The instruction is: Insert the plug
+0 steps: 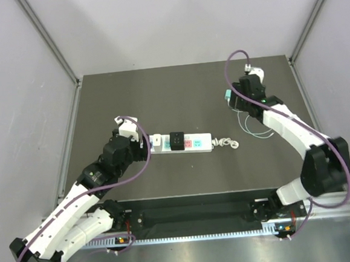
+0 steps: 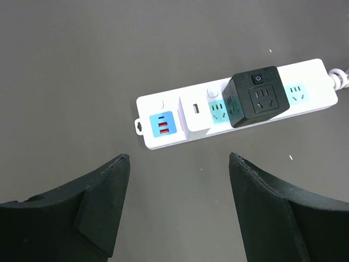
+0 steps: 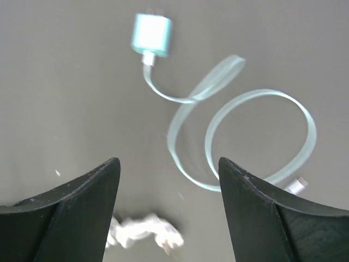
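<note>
The white power strip lies across the middle of the dark table, with a black cube adapter and a small white charger plugged into it. My left gripper hovers open just off its left end; in the left wrist view the strip, the cube and the charger lie beyond my empty left gripper. The teal plug with its looped teal cable rests on the table at the right. My right gripper stands open above the cable, holding nothing.
The strip's white coiled cord lies off its right end, also seen as a white coiled cord between my right fingers. Grey walls with metal posts close in the table on three sides.
</note>
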Robot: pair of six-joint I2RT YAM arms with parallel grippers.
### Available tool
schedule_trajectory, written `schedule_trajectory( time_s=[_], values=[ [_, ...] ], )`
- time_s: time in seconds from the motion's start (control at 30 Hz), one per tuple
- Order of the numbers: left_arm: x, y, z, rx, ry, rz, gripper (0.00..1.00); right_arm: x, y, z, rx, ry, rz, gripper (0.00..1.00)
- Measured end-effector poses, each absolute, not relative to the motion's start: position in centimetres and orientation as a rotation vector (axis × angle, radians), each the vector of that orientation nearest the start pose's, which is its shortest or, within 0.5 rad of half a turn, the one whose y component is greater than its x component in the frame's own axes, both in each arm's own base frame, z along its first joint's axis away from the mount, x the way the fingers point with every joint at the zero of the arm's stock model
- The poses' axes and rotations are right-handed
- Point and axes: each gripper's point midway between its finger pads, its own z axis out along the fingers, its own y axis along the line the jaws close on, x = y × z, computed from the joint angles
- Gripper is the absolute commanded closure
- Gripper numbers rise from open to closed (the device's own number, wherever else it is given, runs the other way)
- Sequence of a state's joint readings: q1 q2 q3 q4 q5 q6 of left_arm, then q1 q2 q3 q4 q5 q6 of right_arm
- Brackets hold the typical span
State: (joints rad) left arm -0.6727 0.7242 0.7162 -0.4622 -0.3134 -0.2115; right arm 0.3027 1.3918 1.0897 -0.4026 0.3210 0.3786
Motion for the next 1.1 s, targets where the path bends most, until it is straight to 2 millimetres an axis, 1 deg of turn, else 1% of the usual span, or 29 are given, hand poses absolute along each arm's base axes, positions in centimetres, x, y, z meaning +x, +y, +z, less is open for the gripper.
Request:
schedule_trajectory(
  time_s=[0.07, 0.13, 0.2, 0.3, 0.37, 0.43, 0.53, 0.63, 0.7, 0.9, 1.0, 1.1],
  values=[
    [23.7, -12.9, 20.1, 0.267, 2.003, -0.239, 0.22, 39.8, 8.8, 16.2, 0.233, 2.215, 0.010, 0.25],
    [23.7, -12.8, 20.3, 0.260, 1.996, -0.235, 0.22, 42.0, 9.9, 15.1, 0.225, 2.218, 0.007, 0.25],
    [23.7, -12.6, 20.4, 0.253, 1.990, -0.231, 0.22, 44.3, 10.5, 13.9, 0.227, 2.221, -0.010, 0.25],
    [23.6, -12.4, 20.7, 0.243, 1.979, -0.227, 0.21, 47.1, 10.9, 11.5, 0.230, 2.239, -0.063, 0.25],
    [23.6, -12.2, 21.0, 0.233, 1.968, -0.223, 0.21, 48.4, 10.8, 10.0, 0.228, 2.253, -0.107, 0.25],
    [23.6, -12.0, 21.1, 0.226, 1.962, -0.219, 0.21, 49.4, 11.0, 9.0, 0.225, 2.262, -0.125, 0.26],
    [23.7, -11.9, 21.2, 0.223, 1.960, -0.217, 0.21, 51.0, 11.1, 8.0, 0.228, 2.265, -0.139, 0.26],
    [23.6, -11.9, 21.2, 0.220, 1.960, -0.214, 0.21, 52.5, 11.3, 7.4, 0.235, 2.261, -0.138, 0.27],
    [23.6, -11.8, 21.3, 0.217, 1.956, -0.212, 0.21, 53.0, 11.1, 6.7, 0.241, 2.267, -0.144, 0.27],
    [23.5, -11.6, 21.6, 0.208, 1.946, -0.211, 0.21, 53.7, 10.0, 4.2, 0.272, 2.309, -0.150, 0.28],
    [23.6, -11.6, 21.5, 0.210, 1.950, -0.208, 0.21, 53.9, 9.4, 3.3, 0.291, 2.327, -0.131, 0.32],
    [23.7, -11.7, 21.2, 0.215, 1.961, -0.203, 0.21, 54.1, 9.3, 3.3, 0.292, 2.332, -0.106, 0.39]
  ],
)
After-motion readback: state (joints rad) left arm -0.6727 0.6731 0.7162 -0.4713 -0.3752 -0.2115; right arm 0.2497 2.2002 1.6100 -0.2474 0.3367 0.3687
